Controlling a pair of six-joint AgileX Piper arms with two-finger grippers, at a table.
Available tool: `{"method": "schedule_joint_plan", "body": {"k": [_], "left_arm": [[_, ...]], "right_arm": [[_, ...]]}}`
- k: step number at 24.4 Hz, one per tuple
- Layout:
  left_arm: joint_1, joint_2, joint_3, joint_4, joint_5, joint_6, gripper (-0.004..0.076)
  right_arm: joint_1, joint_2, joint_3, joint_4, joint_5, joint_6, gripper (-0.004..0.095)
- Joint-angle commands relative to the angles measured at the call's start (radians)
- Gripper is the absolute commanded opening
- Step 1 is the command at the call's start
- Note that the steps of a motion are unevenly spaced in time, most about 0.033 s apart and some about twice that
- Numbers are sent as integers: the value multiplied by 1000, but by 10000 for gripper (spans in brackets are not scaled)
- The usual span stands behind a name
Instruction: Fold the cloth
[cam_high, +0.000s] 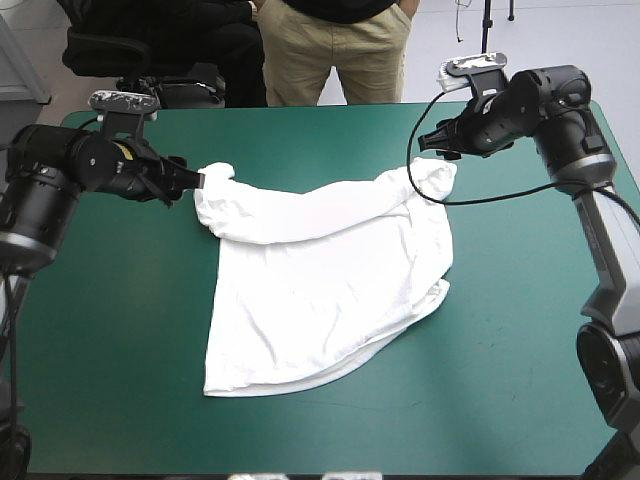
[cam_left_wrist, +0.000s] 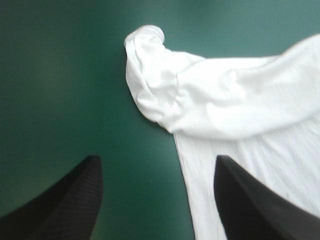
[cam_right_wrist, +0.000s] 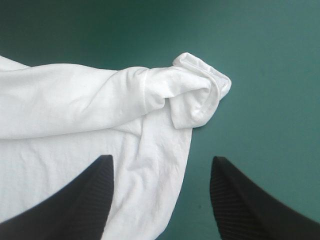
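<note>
The white T-shirt (cam_high: 320, 280) lies on the teal-green cover, its far edge rolled over into a thick band with a bunched sleeve at each end. My left gripper (cam_high: 195, 180) is open, high above the left sleeve end (cam_left_wrist: 150, 55); in the left wrist view the black fingers (cam_left_wrist: 65, 200) stand apart with the shirt's side edge (cam_left_wrist: 240, 165) between them. My right gripper (cam_high: 430, 143) is open, high above the right sleeve end (cam_right_wrist: 200, 95). The right wrist view shows its fingers (cam_right_wrist: 75, 200) wide apart over the shirt (cam_right_wrist: 65, 150), gripping nothing.
Bare teal-green cover (cam_high: 120, 330) surrounds the shirt on the left, right and near sides. A person in tan trousers (cam_high: 335, 50) stands just beyond the table's far edge.
</note>
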Motion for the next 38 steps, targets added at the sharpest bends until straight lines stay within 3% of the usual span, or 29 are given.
{"method": "schedule_joint_plan", "body": {"k": [1,5,12,16,22,38], "left_arm": [[-63,-100,28,-5,61,-31,407],[-153,-160,120,35,134,-110,407],[-309,-227,423,35,127,-352,407],[-409,-227,595,30,63,-509,407],[-418,-227,747,-56,-39,-527,407],[-416,-186,927,-64,-221,-537,393]], "right_arm": [[-10,-83,-32,-4,-27,-8,532],[-10,-90,-32,-9,-8,-1,530],[-10,-88,-32,-15,15,-1,530],[-10,-86,-30,-15,15,-1,530],[-10,-86,-30,-15,15,-1,518],[-10,-86,-30,10,27,-1,486]]}}
